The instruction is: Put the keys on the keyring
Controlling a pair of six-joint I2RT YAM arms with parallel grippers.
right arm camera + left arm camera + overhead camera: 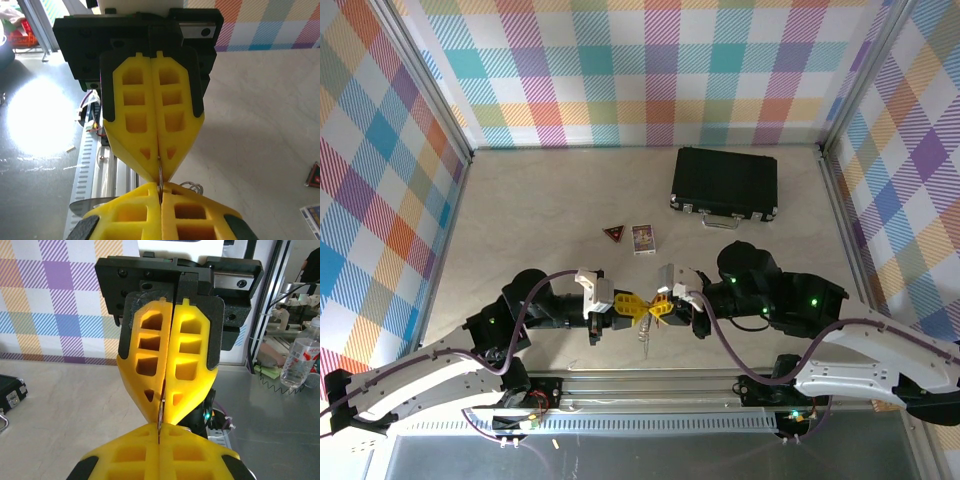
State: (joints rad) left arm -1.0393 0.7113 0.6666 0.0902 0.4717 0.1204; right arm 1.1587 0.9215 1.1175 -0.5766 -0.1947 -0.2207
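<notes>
Tip to tip over the table (540, 210)!
Left gripper (636, 307) and right gripper (659, 306) meet, the left clamped tight and the right just opening on the silver keyring (645, 340) dangling between them.

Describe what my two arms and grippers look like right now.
Both match. The left gripper and right gripper have yellow, wedge-shaped fingers with cut-out cells, on black mounts. The left arm and right arm have white lower links, black upper links with green lights, and a mauve cable looping alongside.
</notes>
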